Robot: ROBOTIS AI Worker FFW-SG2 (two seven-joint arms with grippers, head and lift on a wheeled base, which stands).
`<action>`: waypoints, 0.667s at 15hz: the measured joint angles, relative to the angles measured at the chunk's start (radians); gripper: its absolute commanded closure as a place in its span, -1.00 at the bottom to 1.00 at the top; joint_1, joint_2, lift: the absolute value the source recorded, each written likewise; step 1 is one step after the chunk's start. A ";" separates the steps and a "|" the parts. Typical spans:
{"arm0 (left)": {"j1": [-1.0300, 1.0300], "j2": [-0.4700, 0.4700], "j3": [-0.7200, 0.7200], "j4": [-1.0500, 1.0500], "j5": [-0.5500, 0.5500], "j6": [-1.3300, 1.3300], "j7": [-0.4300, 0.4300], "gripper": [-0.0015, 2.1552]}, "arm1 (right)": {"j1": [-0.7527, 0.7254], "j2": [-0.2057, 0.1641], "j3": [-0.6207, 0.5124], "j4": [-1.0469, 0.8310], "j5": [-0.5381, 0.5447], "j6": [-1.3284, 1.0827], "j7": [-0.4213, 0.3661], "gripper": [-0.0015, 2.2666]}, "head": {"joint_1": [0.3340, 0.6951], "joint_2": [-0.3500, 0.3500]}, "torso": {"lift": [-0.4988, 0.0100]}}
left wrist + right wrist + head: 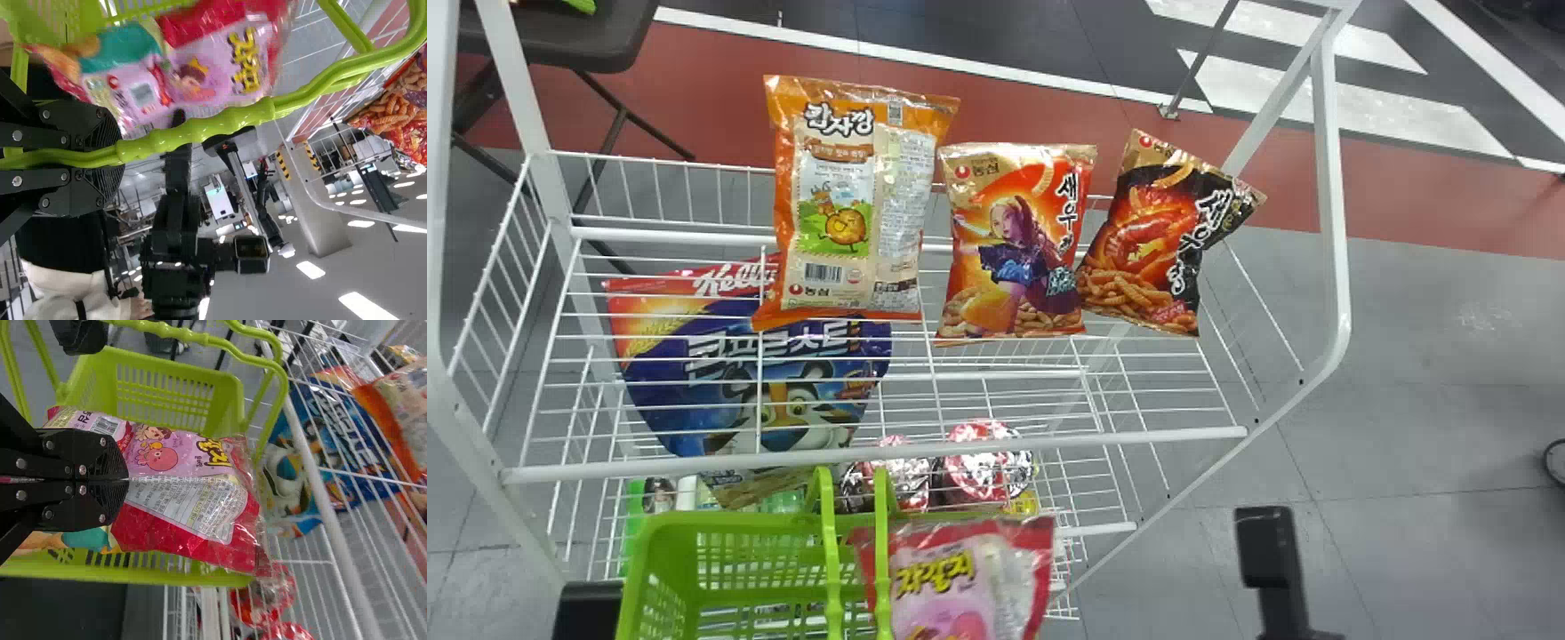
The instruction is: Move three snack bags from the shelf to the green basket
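A black part of my left gripper (587, 613) shows at the head view's bottom left; in the left wrist view, my left gripper (119, 159) is shut on the handle (193, 133) of the green basket (729, 524). A black part of the right gripper's arm (1272, 560) stands at the lower right. In the right wrist view my right gripper (125, 479) is shut on the pink and red snack bag (193, 500), over the basket (167, 383). Orange (854, 204), red-orange (1014, 240) and black-red (1160, 236) snack bags lie side by side on the wire shelf (854, 449).
A large blue cereal bag (756, 382) lies beneath the upper wire shelf. Red and white round packages (978, 462) are on a lower level. White rack posts (1334, 222) rise at both sides, and a dark chair (560, 36) stands behind at the left.
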 measured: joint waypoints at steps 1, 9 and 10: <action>0.003 0.000 -0.001 -0.004 -0.001 0.000 0.000 0.63 | -0.003 0.000 0.022 0.004 0.002 0.000 -0.004 0.88 | 1.00 -1.00 | 0.77; 0.028 0.000 -0.015 -0.029 -0.017 0.000 -0.001 0.63 | -0.054 -0.001 0.128 0.123 0.067 -0.076 -0.028 -1.00 | 1.00 -1.00 | 0.77; 0.029 0.000 -0.015 -0.029 -0.018 0.000 -0.001 0.63 | -0.053 -0.002 0.123 0.122 0.068 -0.077 -0.026 -0.97 | 1.00 -1.00 | 0.77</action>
